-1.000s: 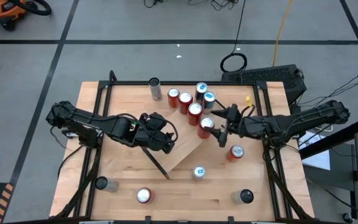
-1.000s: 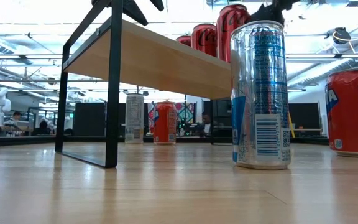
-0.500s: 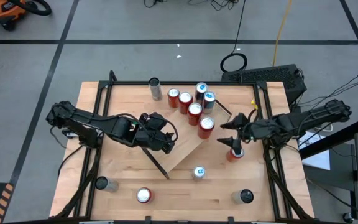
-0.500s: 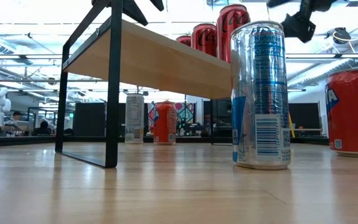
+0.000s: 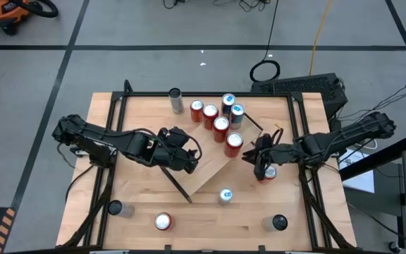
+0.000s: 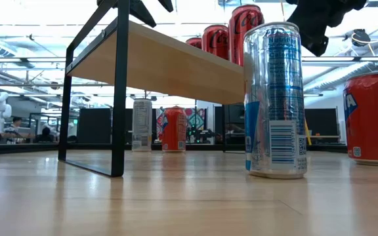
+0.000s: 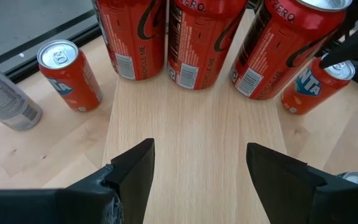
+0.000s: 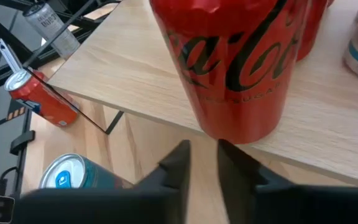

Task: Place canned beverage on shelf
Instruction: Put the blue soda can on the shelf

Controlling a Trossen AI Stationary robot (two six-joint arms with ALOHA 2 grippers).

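Release complete: beside the light-wood shelf [image 5: 213, 166] my right gripper [image 5: 259, 168] has withdrawn, fingers nearly together, empty; red zero-sugar cola can [image 8: 229, 62] stands shelved.

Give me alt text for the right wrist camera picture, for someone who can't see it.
A red cola can stands at the edge of the light-wood shelf, just beyond the right gripper, whose two dark fingers are nearly together and hold nothing. Below the shelf, a blue-topped can and an orange can stand on the table.
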